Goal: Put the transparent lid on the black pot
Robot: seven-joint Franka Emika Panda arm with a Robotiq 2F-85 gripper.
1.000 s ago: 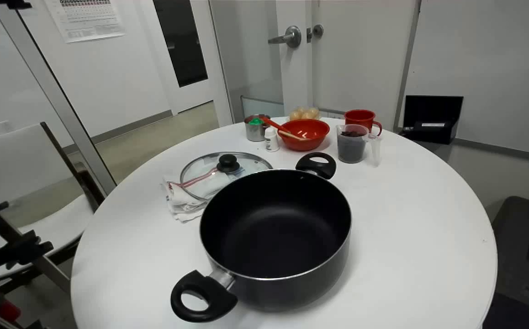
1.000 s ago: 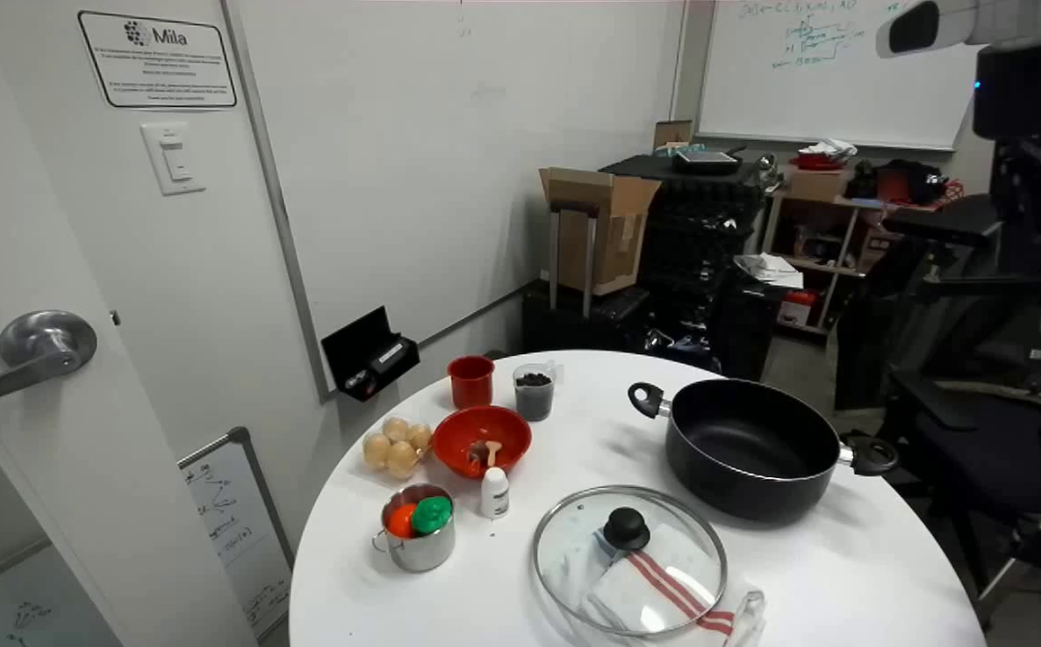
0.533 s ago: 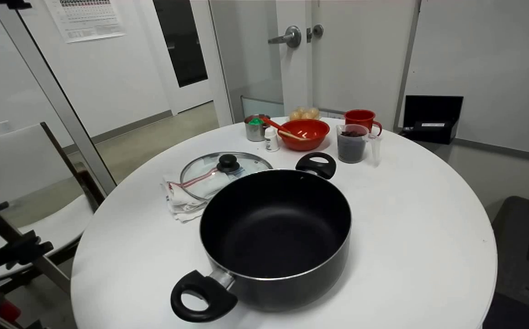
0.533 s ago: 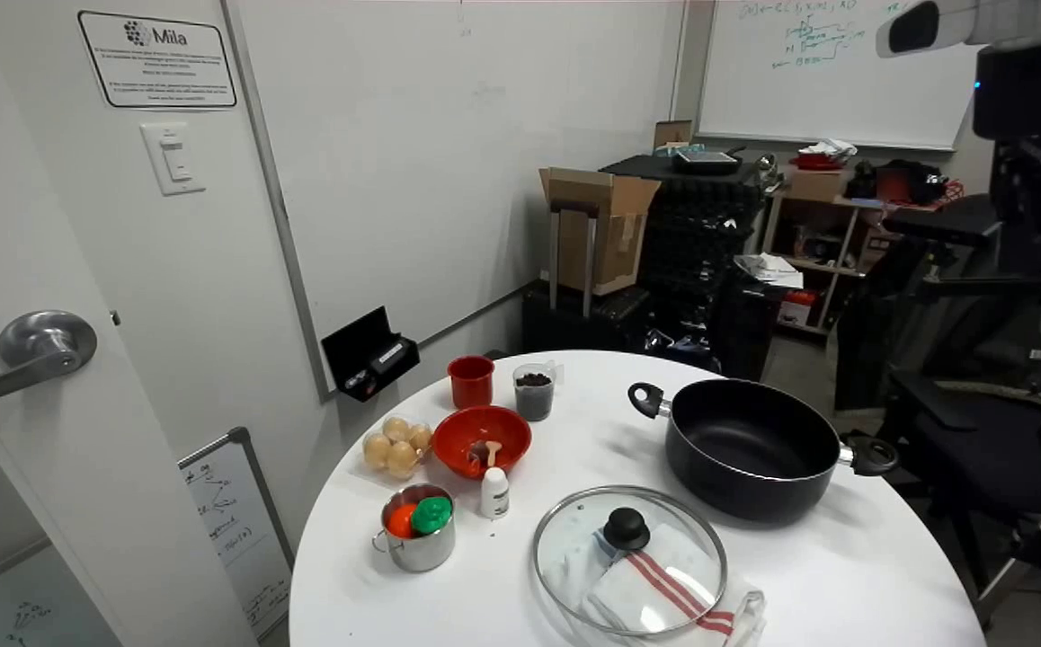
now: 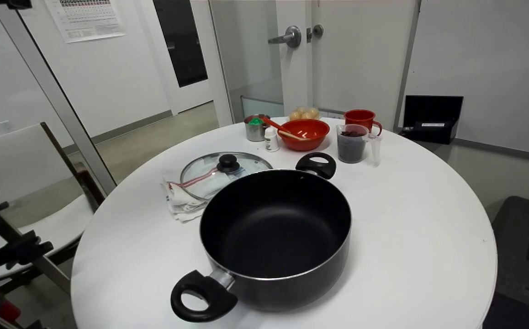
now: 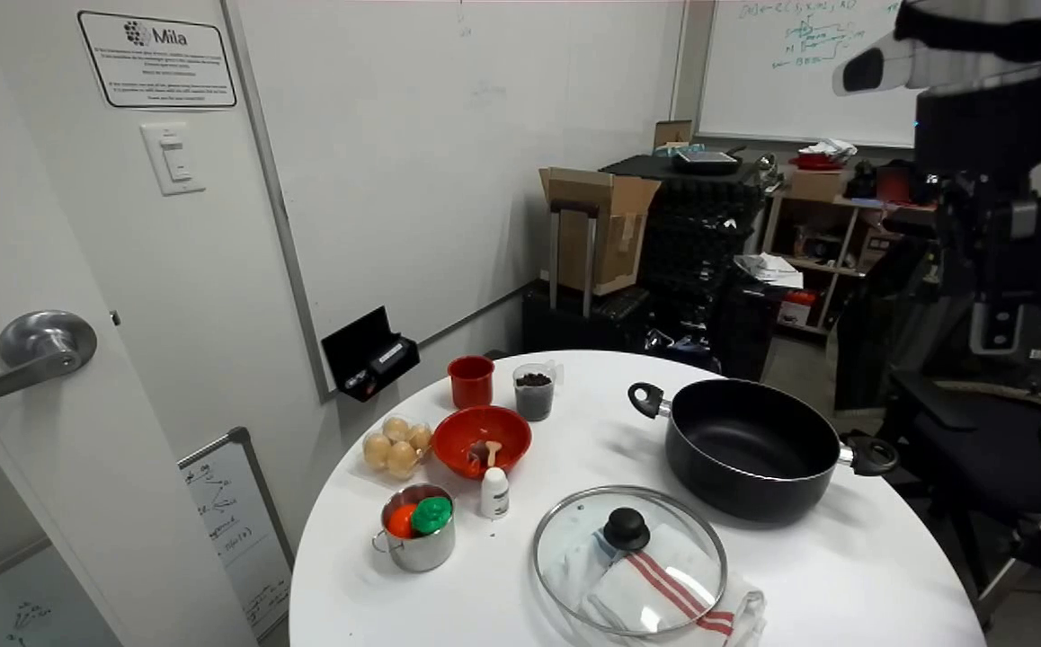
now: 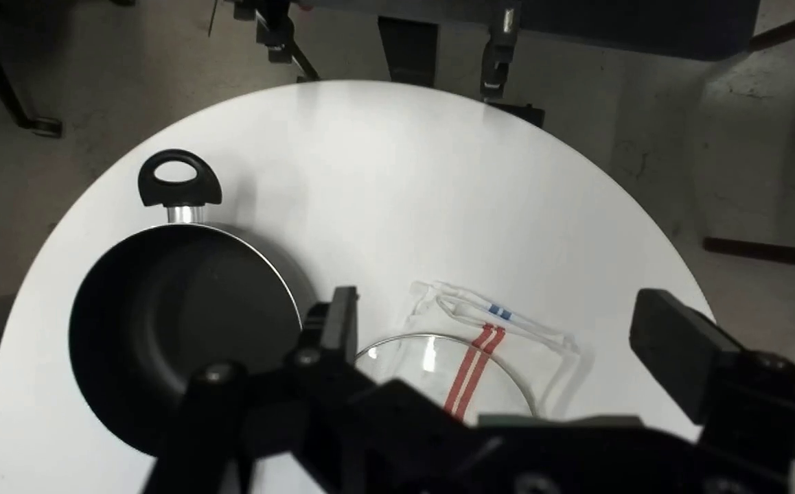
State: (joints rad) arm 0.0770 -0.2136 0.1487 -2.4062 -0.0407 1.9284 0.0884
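Note:
The transparent lid (image 5: 255,163) is round clear glass with a metal rim and black knob. It lies knob up, partly on a folded towel, beside the black pot (image 5: 276,237), in both exterior views. The lid (image 6: 574,548) and the uncovered pot (image 6: 745,485) stand apart on the table. My gripper (image 7: 500,326) is open and empty, its two fingers wide apart. In an exterior view the gripper (image 6: 995,331) hangs high at the right, above table height. In the wrist view the pot (image 7: 219,295) is at left; the lid (image 7: 425,360) is partly hidden by the gripper, knob included.
A striped towel (image 6: 741,620) lies under the lid. A metal cup (image 6: 420,548), white bottle (image 6: 495,496), red bowl (image 6: 507,438), egg pack (image 6: 395,449), red cup (image 6: 471,382) and clear measuring cup (image 6: 534,400) stand on the round white table (image 6: 592,431).
In an exterior view, the arm and gripper have moved leftward from the right edge in the last half second, so more of them shows. The lid, pot and other objects have not moved.

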